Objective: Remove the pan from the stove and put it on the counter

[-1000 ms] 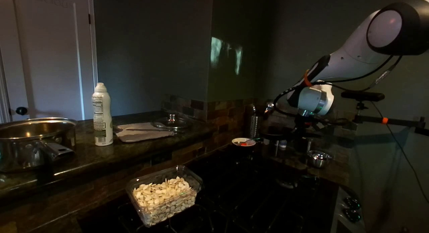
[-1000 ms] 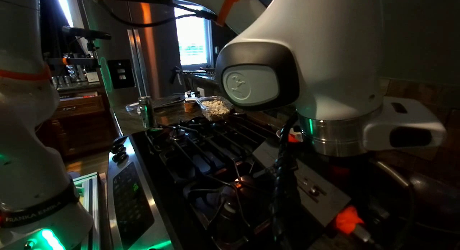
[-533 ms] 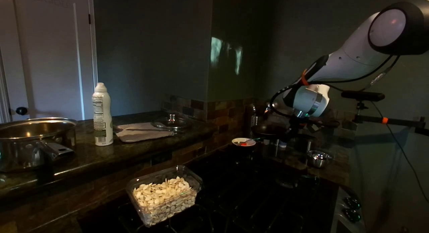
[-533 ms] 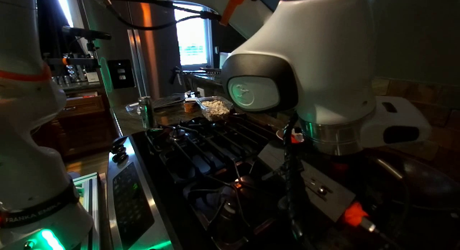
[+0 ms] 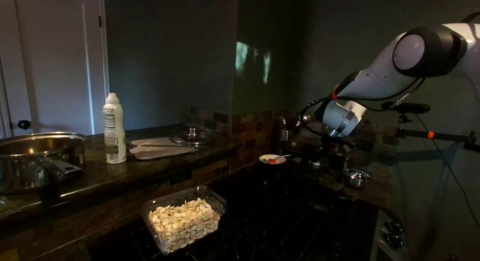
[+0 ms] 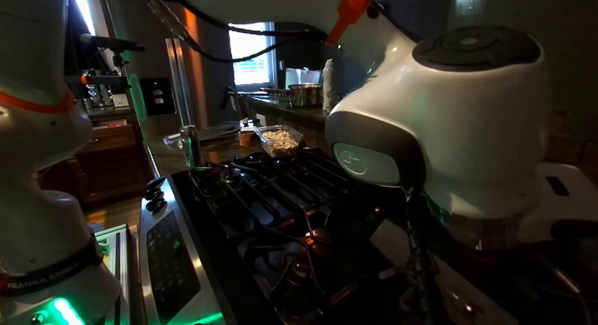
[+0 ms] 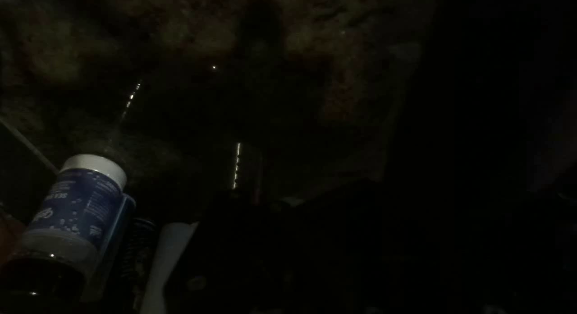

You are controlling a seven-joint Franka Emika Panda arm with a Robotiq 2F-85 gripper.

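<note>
The dark pan (image 5: 298,145) shows in an exterior view at the back corner beyond the stove; it is dim and partly behind the arm. Whether it rests on something or touches my gripper cannot be told. The black stove (image 5: 285,216) with grates shows in both exterior views (image 6: 275,208). The dark speckled counter (image 5: 90,178) runs along the left. My gripper (image 5: 325,150) is low beyond the stove, just right of the pan. In the wrist view the gripper (image 7: 252,242) is a black shape above a speckled stone surface (image 7: 189,30); its fingers are lost in the dark.
A salt jar (image 7: 76,201) stands beside the gripper with other slim items. A small dish (image 5: 273,159) and steel bowl (image 5: 357,177) lie near the arm. A seed box (image 5: 183,219) sits at the stove's side. A steel pot (image 5: 41,163) and white bottle (image 5: 114,129) stand on the counter.
The arm has come lower, and the wrist has tilted. In an exterior view the wrist has moved right and down, uncovering the pot and bottle behind it. The objects on the counter have not moved.
</note>
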